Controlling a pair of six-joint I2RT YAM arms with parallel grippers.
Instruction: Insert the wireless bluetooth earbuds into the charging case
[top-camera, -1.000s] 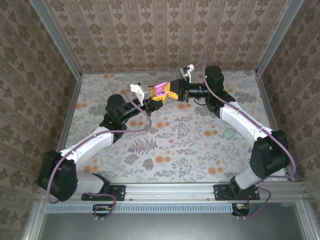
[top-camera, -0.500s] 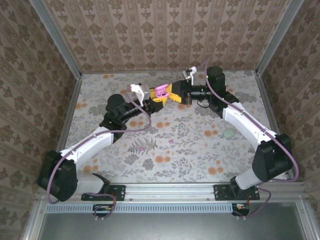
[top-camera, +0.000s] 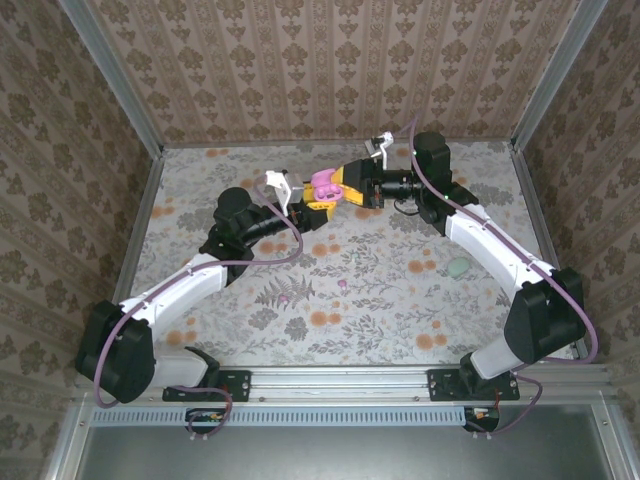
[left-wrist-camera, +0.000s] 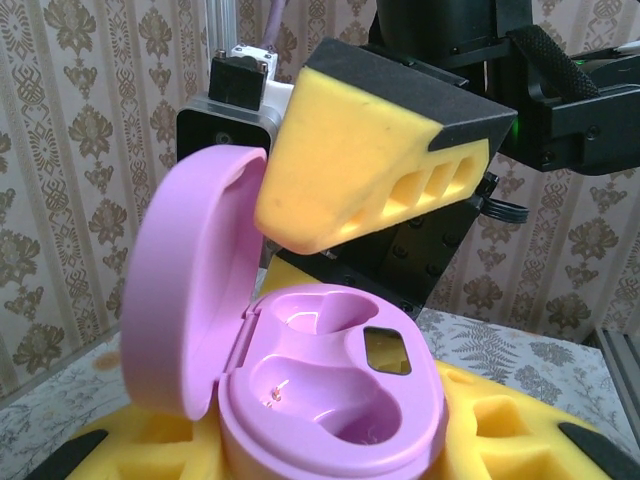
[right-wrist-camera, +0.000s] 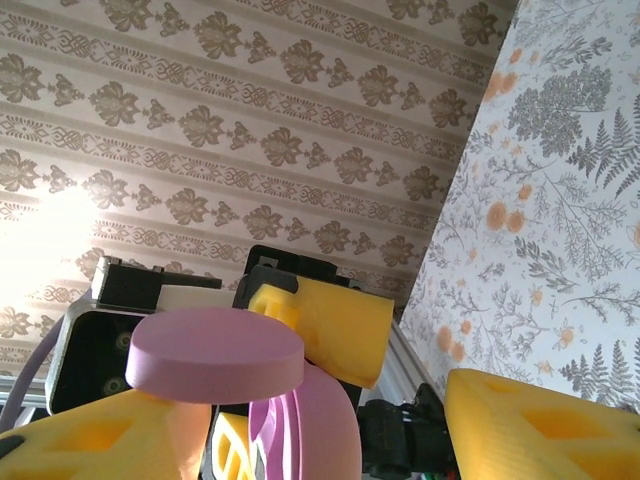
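The pink charging case sits open between the yellow fingers of my left gripper, which is shut on its base. Its lid stands up at the left and both wells are empty. In the top view the case is held above the back middle of the table, with the left gripper below it and the right gripper against it from the right. The right gripper is open, its fingers spread on the inner side of the lid. A tiny pink piece lies mid-table, too small to identify as an earbud.
A pale green object lies on the floral tablecloth near the right arm. Patterned walls on metal posts close in the table on three sides. Both arms meet at the back centre.
The right gripper's jaws have spread apart beside the lid. The left wrist has shifted slightly toward the front with the case, and more of the pink case shows from above.
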